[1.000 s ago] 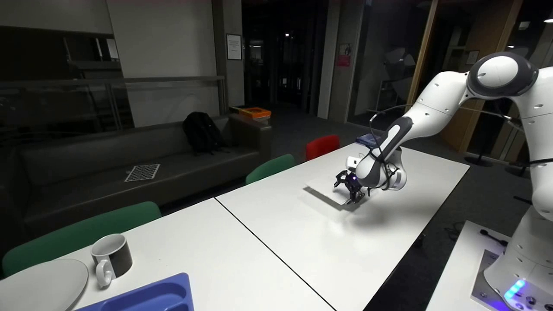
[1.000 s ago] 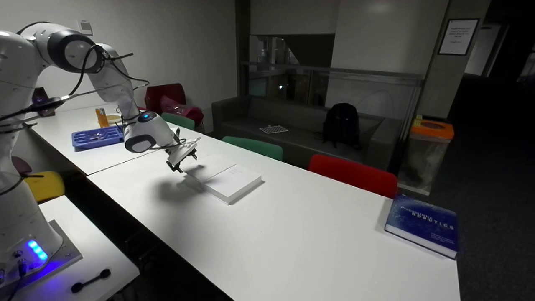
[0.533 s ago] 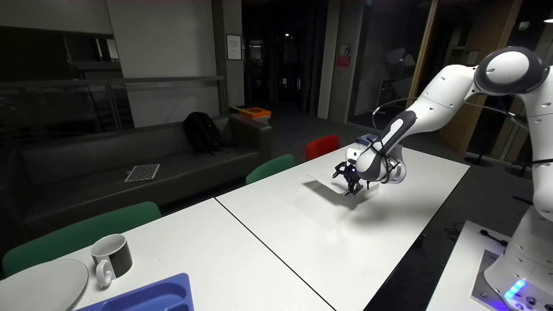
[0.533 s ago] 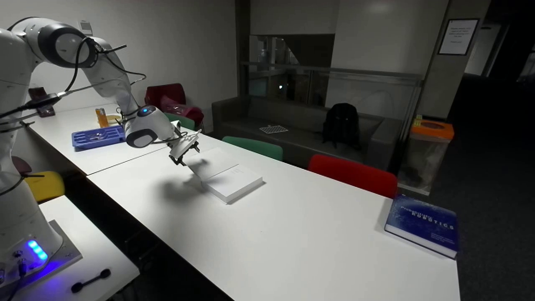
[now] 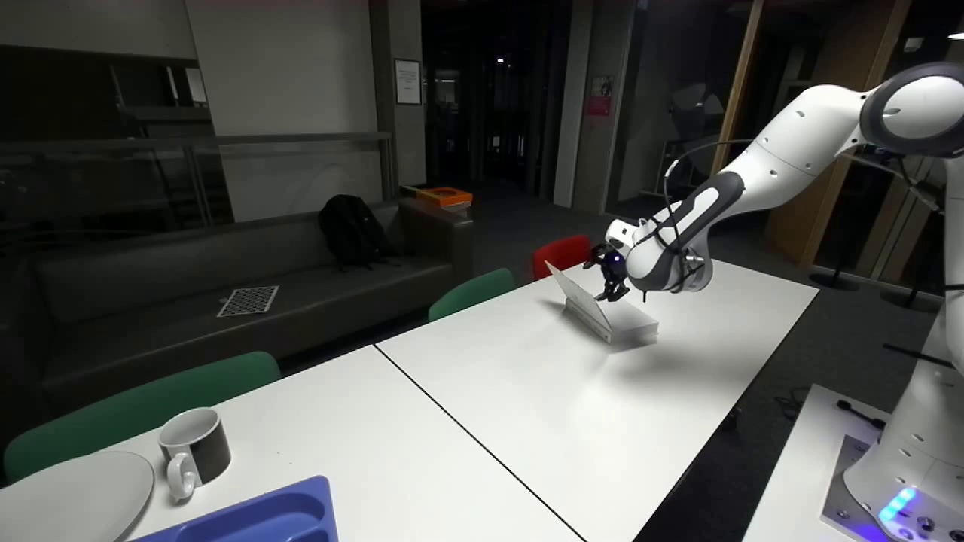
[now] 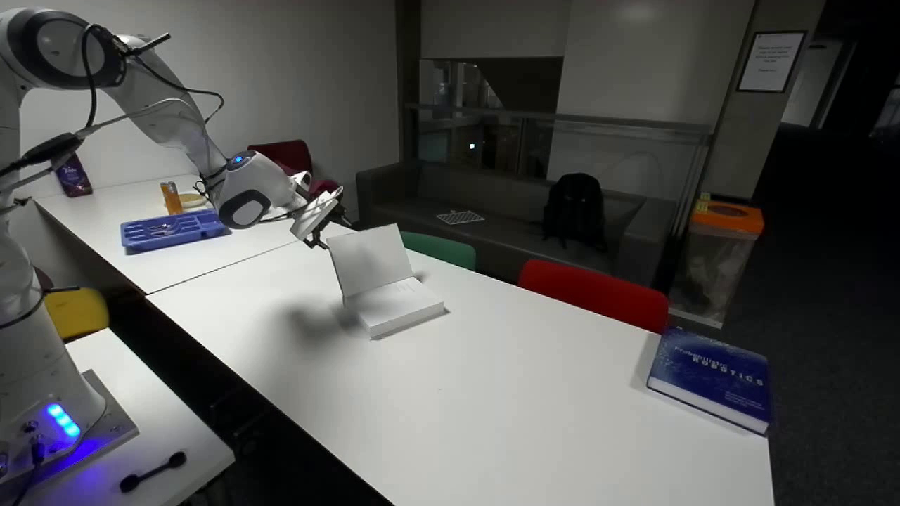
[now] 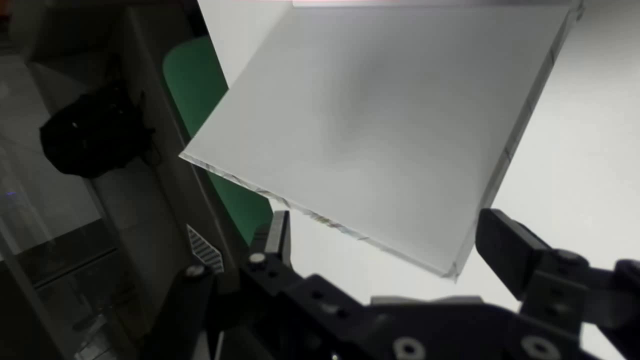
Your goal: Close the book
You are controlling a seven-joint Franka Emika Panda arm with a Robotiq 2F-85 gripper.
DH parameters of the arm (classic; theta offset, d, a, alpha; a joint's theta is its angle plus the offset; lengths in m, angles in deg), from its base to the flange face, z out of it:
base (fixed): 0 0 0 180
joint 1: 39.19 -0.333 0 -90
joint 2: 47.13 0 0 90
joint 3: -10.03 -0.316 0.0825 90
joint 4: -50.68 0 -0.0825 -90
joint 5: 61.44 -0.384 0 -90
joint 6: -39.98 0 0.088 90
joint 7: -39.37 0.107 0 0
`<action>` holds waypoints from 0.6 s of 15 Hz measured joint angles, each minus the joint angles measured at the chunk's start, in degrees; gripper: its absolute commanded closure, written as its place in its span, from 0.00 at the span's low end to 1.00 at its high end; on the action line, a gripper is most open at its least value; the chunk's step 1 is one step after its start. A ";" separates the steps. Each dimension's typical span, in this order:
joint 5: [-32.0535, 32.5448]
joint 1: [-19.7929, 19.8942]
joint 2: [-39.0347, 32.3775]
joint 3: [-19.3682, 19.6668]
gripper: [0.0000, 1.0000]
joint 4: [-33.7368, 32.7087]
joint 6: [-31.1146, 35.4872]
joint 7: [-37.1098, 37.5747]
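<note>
In an exterior view, a white book [image 5: 623, 318] is lying open on a table [image 5: 482, 399], between 3 and 4 o'clock from the center; its pages [image 5: 636, 322] are resting flat, while its cover [image 5: 576, 292] is standing raised and leaning away from them. The hand [image 5: 597, 281] is hovering at 11 o'clock from the white book. A red chair [image 5: 561, 256] is standing past the table's far edge, between 10 and 11 o'clock from the white book. Toward 8 o'clock, a mug [image 5: 211, 448] is standing just beside a plate [image 5: 71, 497], and a blue tray [image 5: 301, 503] is lying at 5 o'clock from the mug.

In an exterior view, the cover is showing its broad, pale face, and faint lines are marking the pages. The hand is hanging between 10 and 11 o'clock from the pages, right by the cover's upper corner; whether they are touching is proving impossible to tell. A blue book [image 6: 710, 379] is lying closed at 4 o'clock, by the table's end, and an orange-topped bin [image 6: 711, 263] is standing at 3 o'clock.

In the wrist view, the cover is filling the area from the center toward 12 o'clock, one corner pointing toward 4 o'clock. The fingers [image 7: 505, 245] are standing wide apart, one at 7 o'clock and one between 3 and 4 o'clock, with that corner showing between them. A green chair [image 7: 195, 80] is showing toward 9 o'clock, and, farther out, a backpack [image 7: 97, 132] is resting on a couch [image 7: 132, 200].
</note>
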 measured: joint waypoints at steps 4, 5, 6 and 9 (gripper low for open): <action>-12.31 -16.48 2.82 16.84 0.00 -0.42 -0.01 -2.41; -15.42 -21.00 2.86 21.44 0.00 -0.80 -0.03 -3.70; -17.47 -25.37 2.76 25.89 0.00 -1.13 -0.08 -4.17; -20.02 -36.73 1.82 36.42 0.00 -1.27 -0.19 -3.63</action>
